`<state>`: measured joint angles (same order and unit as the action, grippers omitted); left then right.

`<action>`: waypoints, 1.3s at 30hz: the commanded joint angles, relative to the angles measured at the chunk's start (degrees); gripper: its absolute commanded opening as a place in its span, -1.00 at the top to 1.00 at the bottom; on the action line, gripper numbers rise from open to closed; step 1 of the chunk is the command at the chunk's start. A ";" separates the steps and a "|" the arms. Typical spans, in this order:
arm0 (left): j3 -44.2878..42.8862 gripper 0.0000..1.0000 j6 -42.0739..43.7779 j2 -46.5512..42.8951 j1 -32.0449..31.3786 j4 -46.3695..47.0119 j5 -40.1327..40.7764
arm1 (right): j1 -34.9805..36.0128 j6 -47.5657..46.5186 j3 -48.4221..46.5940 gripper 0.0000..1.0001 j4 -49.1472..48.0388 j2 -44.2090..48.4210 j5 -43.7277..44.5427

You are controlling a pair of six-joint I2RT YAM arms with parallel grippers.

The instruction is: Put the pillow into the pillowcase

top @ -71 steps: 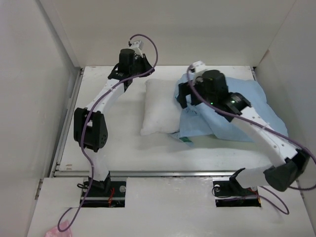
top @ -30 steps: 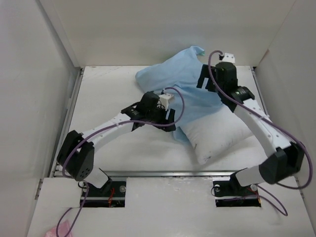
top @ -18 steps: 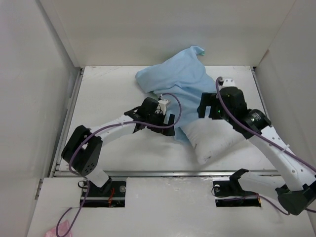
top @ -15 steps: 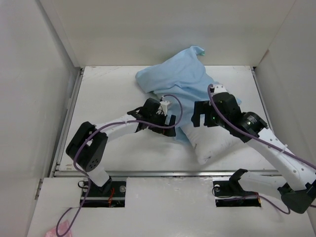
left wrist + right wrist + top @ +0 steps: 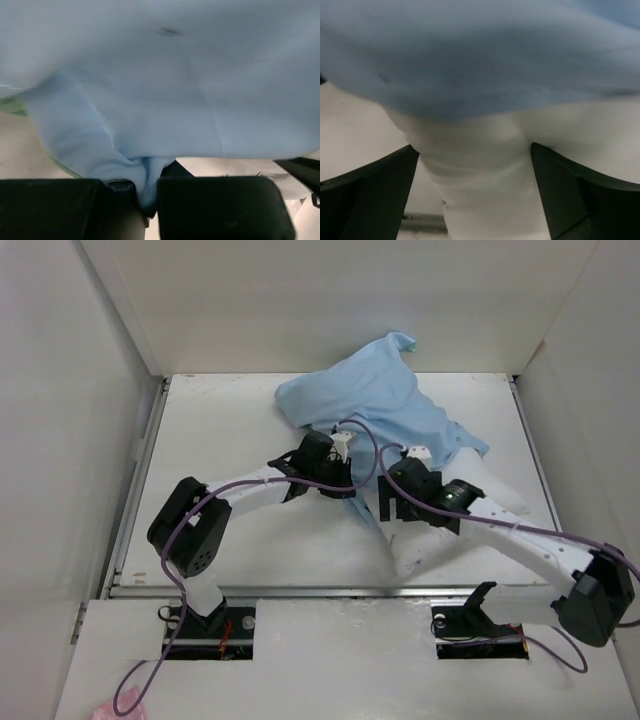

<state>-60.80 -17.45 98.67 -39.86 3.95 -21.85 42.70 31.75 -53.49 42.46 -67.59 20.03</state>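
Note:
The light-blue pillowcase lies bunched at the back centre, draped over the far part of the white pillow. The pillow's near end sticks out toward the front. My left gripper is shut on a fold of the pillowcase's near edge; in the left wrist view the blue cloth is pinched between the fingers. My right gripper is open, jaws wide apart on either side of the pillow's near-left end. In the right wrist view the pillow fills the gap, under the pillowcase edge.
White enclosure walls stand close at the left, back and right. A metal rail runs along the table's front edge. Purple cables loop over both arms.
My right arm has swung from the back right down to the pillow's near-left end. My left gripper has kept its hold on the pillowcase and shifted toward the front and slightly right.

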 commanded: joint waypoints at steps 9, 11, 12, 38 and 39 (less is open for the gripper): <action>2.25 1.00 -1.26 -11.56 -3.91 2.03 2.07 | 1.86 11.67 -4.68 1.00 -22.58 -12.05 24.79; 3.40 1.00 -2.05 -12.97 -5.40 0.72 2.68 | 1.86 11.68 -4.17 1.00 -30.12 -5.73 24.79; 3.40 1.00 -2.93 -13.68 -6.02 0.71 3.21 | 1.86 10.63 -3.12 1.00 -33.46 -3.62 23.05; 10.96 1.00 -19.45 -46.81 -14.81 -19.41 14.11 | 2.48 -3.53 18.52 0.79 -97.74 -18.89 11.88; 10.96 1.00 -19.46 -46.82 -14.81 -19.41 14.11 | 2.48 -4.14 17.99 0.74 -96.87 -18.89 10.65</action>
<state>-48.12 -34.63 56.60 -53.21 -16.01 -4.71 45.89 28.25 -34.83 -51.83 -84.27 33.95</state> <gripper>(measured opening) 0.014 0.127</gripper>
